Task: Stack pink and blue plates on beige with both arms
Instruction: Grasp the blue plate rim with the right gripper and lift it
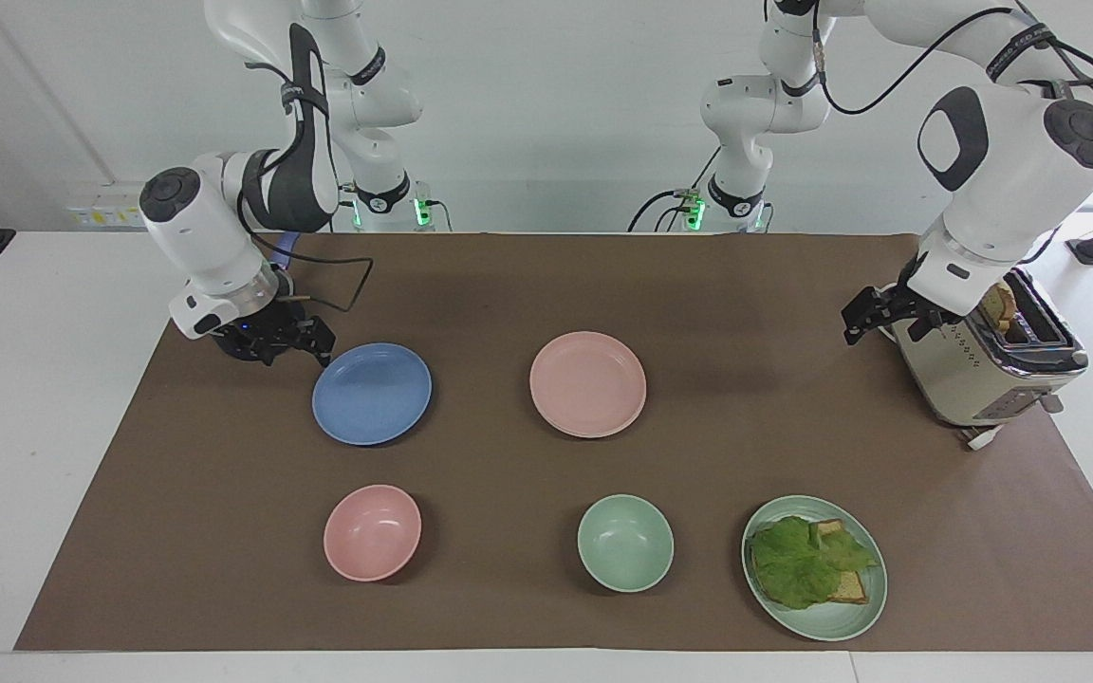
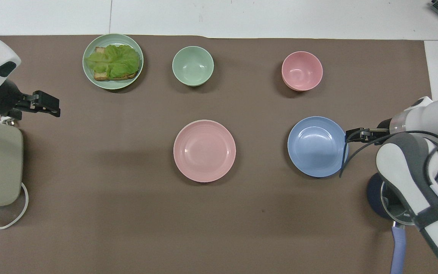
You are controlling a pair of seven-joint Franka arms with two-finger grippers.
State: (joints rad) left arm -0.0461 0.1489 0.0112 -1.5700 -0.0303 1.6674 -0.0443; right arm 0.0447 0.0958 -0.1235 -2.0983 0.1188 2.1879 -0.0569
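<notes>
The pink plate lies mid-table. The blue plate lies beside it, toward the right arm's end. The beige plate is hidden; whether it lies under the pink plate I cannot tell. My right gripper is open, still well above the blue plate's rim, on the side toward its own end of the table. It holds nothing. My left gripper hangs open and empty in the air beside the toaster, well away from the pink plate.
A dark pot with a glass lid and a blue handle stands under the right arm's wrist. Along the mat's edge farthest from the robots stand a pink bowl, a green bowl and a green plate with lettuce on toast.
</notes>
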